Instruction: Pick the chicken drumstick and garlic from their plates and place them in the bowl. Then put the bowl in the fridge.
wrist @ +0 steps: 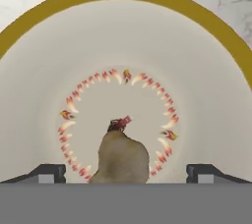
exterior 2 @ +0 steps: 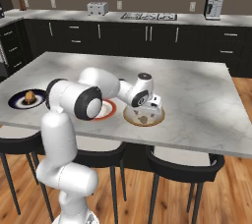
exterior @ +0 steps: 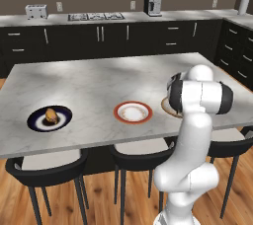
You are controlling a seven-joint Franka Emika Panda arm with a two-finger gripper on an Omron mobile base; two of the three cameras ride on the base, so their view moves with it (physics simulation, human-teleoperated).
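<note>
1. The garlic [wrist: 120, 156] lies on the floor of the bowl [wrist: 206, 95], at about 6 o'clock inside the ring of red flecks painted there, seen from the hand camera.
2. The gripper [wrist: 126, 173] hangs straight over the bowl with its jaws spread wide; the two dark fingertips [wrist: 47, 173] stand well apart on either side of the garlic, neither touching it.
3. In the right base view the bowl [exterior 2: 158, 116] sits on the marble island [exterior 2: 197, 95], with the gripper [exterior 2: 147, 111] just above it.
4. At the bowl's 9 o'clock in that view is the red-rimmed plate [exterior 2: 109, 110], partly behind the arm.
5. Farther along at 9 o'clock, near the island's edge, the navy plate [exterior 2: 17, 101] carries the chicken drumstick [exterior 2: 30, 96].
6. From the left base view the drumstick [exterior: 50, 115] rests at the centre of the navy plate [exterior: 37, 120].
</note>
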